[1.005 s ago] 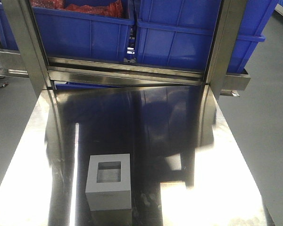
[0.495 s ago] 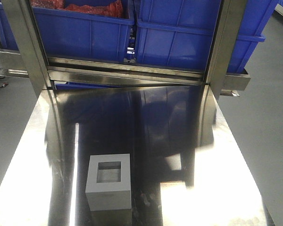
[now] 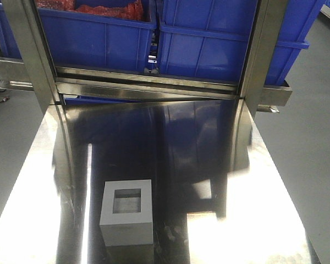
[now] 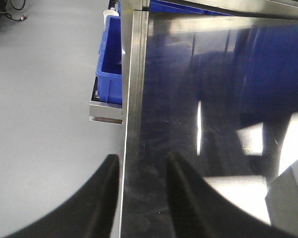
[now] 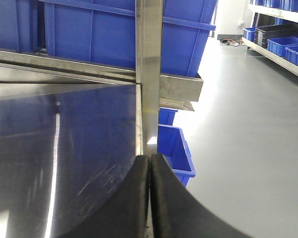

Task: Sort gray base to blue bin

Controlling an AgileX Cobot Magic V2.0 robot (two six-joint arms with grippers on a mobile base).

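Nothing has moved since the earlier frames: your gray base sits recess-up on the steel table, near its front edge, well apart from the blue bin on the rack behind. Your left gripper is spread and empty; your right gripper is clenched on nothing.

Smooth, matte-black, curved claw fingers
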